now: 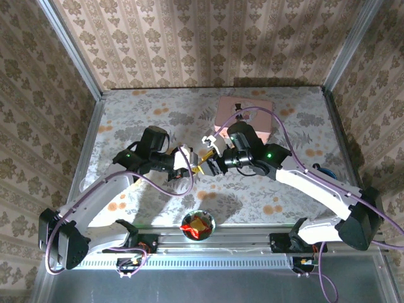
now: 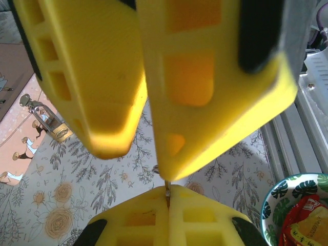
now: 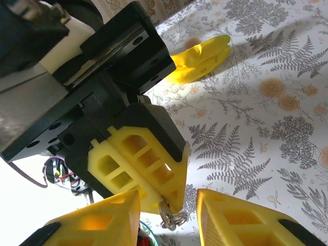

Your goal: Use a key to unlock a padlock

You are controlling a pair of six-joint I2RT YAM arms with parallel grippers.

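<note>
Both arms meet above the middle of the bench (image 1: 139,107), pincer tips almost touching.

Left pincer (image 2: 148,159): yellow fingers pressed together, gripping the key (image 3: 164,207). The key is a thin dark sliver sticking out of the fingertips, with a small metal ring hanging from it.

Right pincer (image 3: 169,225): fingers apart, one on each side of the ring with a gap between them. No clamping contact on the key visible from the right wrist. From the left wrist the key tip meets the yellow of a right finger; I cannot tell whether it is pinched there.

Padlock (image 2: 48,120): brass body, silvery shackle, lying at the edge of the pink tin box (image 1: 243,113), well apart from both pincers. Cannot tell whether it rests on the box or against it. The box sits toward the far edge, right of centre.

Yellow banana-like toy (image 3: 202,59) lies on the floral cloth. Patterned bowl (image 1: 213,222) with a red wrapper sits at the middle of the near edge.
</note>
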